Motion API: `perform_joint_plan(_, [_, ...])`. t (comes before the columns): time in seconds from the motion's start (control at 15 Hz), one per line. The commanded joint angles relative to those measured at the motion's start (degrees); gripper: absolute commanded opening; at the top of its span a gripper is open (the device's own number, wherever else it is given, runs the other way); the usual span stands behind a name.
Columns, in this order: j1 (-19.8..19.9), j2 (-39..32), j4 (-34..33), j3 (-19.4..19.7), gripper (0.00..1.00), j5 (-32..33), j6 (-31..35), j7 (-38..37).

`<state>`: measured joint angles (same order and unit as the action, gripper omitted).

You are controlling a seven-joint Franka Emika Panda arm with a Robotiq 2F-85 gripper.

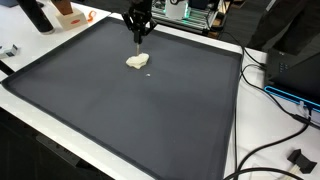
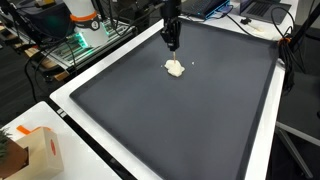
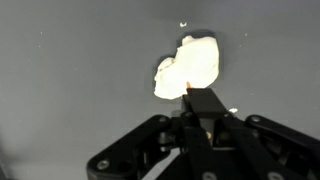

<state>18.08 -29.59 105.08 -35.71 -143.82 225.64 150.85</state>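
1 pale lump (image 1: 137,62), 1 pincer (image 1: 138,40), 1 dark mat (image 1: 120,110), 1 cardboard box (image 2: 38,152)

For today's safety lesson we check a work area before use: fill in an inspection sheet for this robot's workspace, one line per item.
Surface: dark mat with a white border, flat, mostly bare.
Job's things: pale lump, irregular in shape, lying on the mat; a tiny white crumb beside it.
Clutter: orange-and-white box off the mat's corner; other gear along the far edge, too small to name.
Gripper: gripper closed on a thin wooden stick, fingers pointing down right above the lump; contact cannot be told.
Cables: black cables trail off the mat's side, a black plug near them.
Surroundings: lab benches with electronics, a green-lit board.
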Motion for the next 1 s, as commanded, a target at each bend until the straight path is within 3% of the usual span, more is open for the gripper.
perform_joint_plan(0.0, [-0.8, -2.72, -2.1, 0.26, 0.03, 0.01, 2.65, 0.96])
perform_joint_plan(0.93, [-1.34, -7.79, -6.27, 1.05, 0.03, 0.02, 4.51, 2.63])
